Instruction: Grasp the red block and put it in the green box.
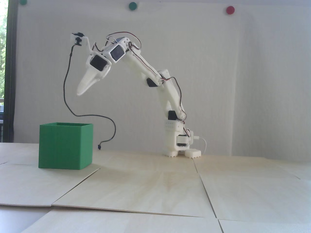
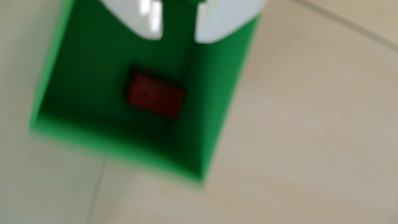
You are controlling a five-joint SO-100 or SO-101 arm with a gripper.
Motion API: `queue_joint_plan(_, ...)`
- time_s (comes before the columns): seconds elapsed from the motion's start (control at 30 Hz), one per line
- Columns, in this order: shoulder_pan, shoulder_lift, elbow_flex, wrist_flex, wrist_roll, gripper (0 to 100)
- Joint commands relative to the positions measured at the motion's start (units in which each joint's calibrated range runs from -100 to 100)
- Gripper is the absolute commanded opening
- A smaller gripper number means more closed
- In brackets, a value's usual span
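The small dark-red block (image 2: pixel 155 96) lies inside the solid-green plastic box (image 2: pixel 217 103); the empty jaws hang apart above, so a careless descent could nudge its wall.

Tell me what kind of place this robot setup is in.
Probably a home or hobby workbench: a small white arm on pale wood panels, a plain white wall with coloured dots, and a window edge.
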Motion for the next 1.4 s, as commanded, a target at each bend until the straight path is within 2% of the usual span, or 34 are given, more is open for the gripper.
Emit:
queue_joint_plan(0.0,-6.2,-2.9,-4.7,21.5,-0.8,2)
queue_joint_plan(0.13,-7.3,-2.9,-4.6,20.8,-6.2,2)
queue_joint_plan(0.17,-7.4,-2.9,-4.8,20.8,-9.5,2)
queue_joint_plan(0.27,-8.0,-2.9,-4.5,20.9,-14.6,2)
queue_joint_plan(0.37,-10.2,-2.9,-4.4,20.9,-14.9,2)
queue_joint_plan(0.5,-12.9,-2.9,-4.2,20.9,-7.0,2)
queue_joint_plan(0.77,-13.6,-6.3,-2.8,20.9,16.0,2)
queue_joint_plan(0.83,-13.6,-9.2,-0.2,20.9,18.8,2)
queue_joint_plan(0.93,-13.9,-14.5,5.8,20.9,20.4,2)
queue_joint_plan(1.2,-16.9,-42.3,48.9,19.5,22.7,2)
queue_joint_plan(1.37,-20.2,-56.6,74.9,8.4,22.7,2)
